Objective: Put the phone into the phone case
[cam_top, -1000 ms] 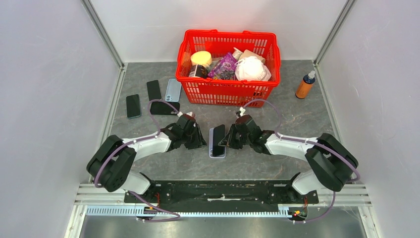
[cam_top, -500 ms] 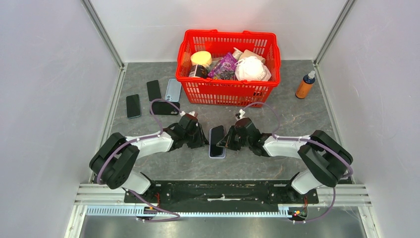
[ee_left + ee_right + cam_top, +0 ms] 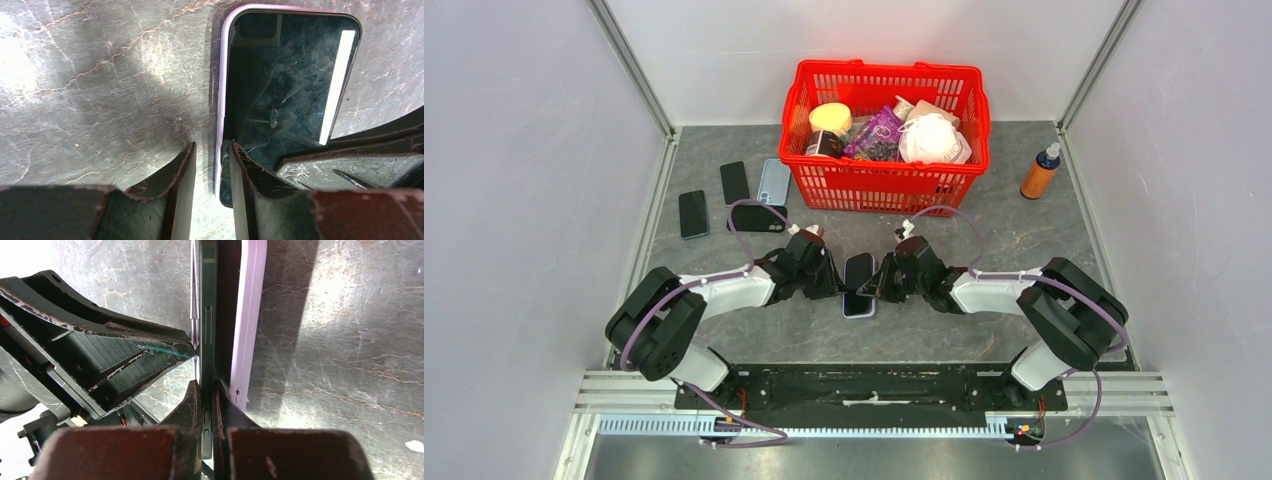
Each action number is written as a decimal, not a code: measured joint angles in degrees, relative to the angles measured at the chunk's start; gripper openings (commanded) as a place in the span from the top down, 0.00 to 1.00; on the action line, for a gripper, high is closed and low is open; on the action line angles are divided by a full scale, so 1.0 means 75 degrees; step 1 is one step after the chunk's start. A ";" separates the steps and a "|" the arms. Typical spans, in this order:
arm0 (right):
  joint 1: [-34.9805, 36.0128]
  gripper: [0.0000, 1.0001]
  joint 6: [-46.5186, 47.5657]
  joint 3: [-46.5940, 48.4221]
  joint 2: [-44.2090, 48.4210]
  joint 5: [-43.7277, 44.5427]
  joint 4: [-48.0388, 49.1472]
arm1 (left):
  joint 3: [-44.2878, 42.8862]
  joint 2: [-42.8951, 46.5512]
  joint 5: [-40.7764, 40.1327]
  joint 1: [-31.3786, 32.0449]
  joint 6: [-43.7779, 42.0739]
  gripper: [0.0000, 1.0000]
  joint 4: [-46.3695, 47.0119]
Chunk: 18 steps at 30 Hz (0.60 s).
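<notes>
White walls (image 3: pixel 514 150) enclose a grey marbled desk (image 3: pixel 1064 240). Right fingers (image 3: pixel 192 407) pinch the phone (image 3: pixel 208 315) on edge over the case (image 3: pixel 252 305); left fingers (image 3: pixel 182 170) stand apart astride its rim.

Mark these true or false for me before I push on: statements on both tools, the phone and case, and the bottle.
1. The right tool is shut on the phone's edge. True.
2. The left tool is open, straddling the long rim of the lilac case. True.
3. The phone lies flat, fully seated in the case. False: it is tilted, with the side held by the right tool raised off the case.
4. The orange bottle stands inside the red basket. False: it stands on the table, right of the basket.
</notes>
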<state>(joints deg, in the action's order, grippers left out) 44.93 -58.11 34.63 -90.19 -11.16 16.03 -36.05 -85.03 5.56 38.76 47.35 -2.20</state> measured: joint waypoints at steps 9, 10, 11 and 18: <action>0.0047 0.61 0.0131 0.0289 0.0079 0.0303 -0.1134 | -0.0020 -0.0052 0.0003 0.0047 0.0003 0.64 0.0050; 0.0047 0.60 0.0154 0.0323 0.0079 0.0332 -0.1338 | -0.0041 -0.0082 0.0009 0.0064 0.0003 0.64 0.0073; 0.0047 0.59 0.0157 0.0370 0.0082 0.0335 -0.1498 | -0.0055 -0.0102 0.0009 0.0079 0.0006 0.64 0.0090; 0.0169 0.53 0.0533 0.0895 0.0420 0.0481 -0.2885 | -0.0067 -0.0125 0.0003 0.0117 0.0020 0.65 0.0119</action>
<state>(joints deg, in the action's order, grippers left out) 46.19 -54.11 41.34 -87.05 -7.55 -5.61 -36.56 -85.97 5.58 39.64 47.51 -1.30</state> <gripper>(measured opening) 0.464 0.356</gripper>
